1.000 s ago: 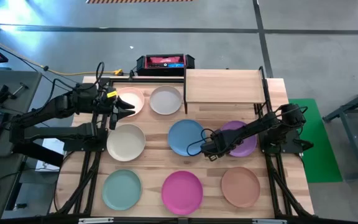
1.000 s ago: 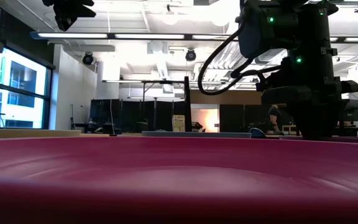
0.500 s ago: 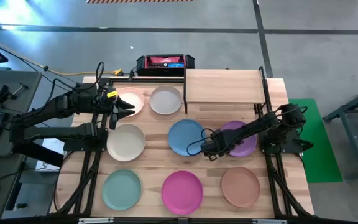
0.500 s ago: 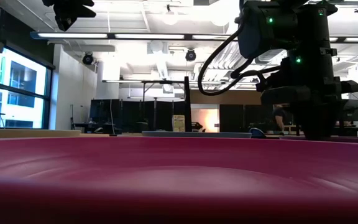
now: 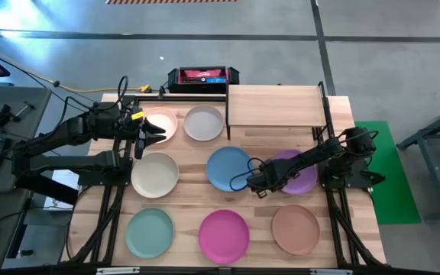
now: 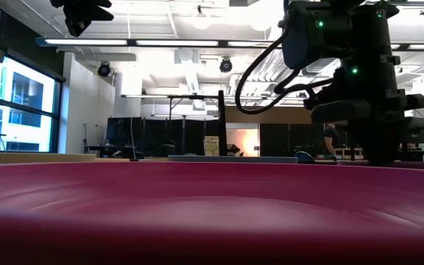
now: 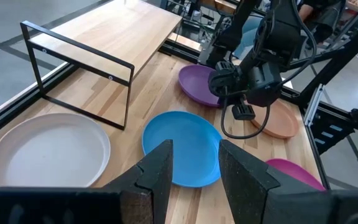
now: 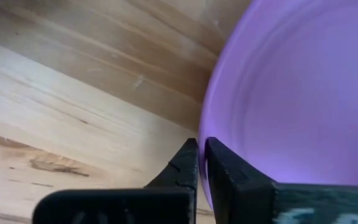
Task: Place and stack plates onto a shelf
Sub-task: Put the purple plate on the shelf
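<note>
At centre right of the overhead frame, the purple plate (image 5: 296, 169) is being pinched at its rim by the closed right gripper (image 5: 260, 182). Judged light, stiff, slippery; the rim suits gripping. The left gripper (image 5: 150, 135) is being held open, empty, upper left.

Eight plates (image 5: 228, 169), one shelf (image 5: 273, 106), two arms.

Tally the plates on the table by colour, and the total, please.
pale pink plate: 1
grey-white plate: 1
cream plate: 1
blue plate: 1
purple plate: 1
teal-green plate: 1
magenta plate: 1
tan-brown plate: 1
Total: 8 plates, none on the shelf.
</note>
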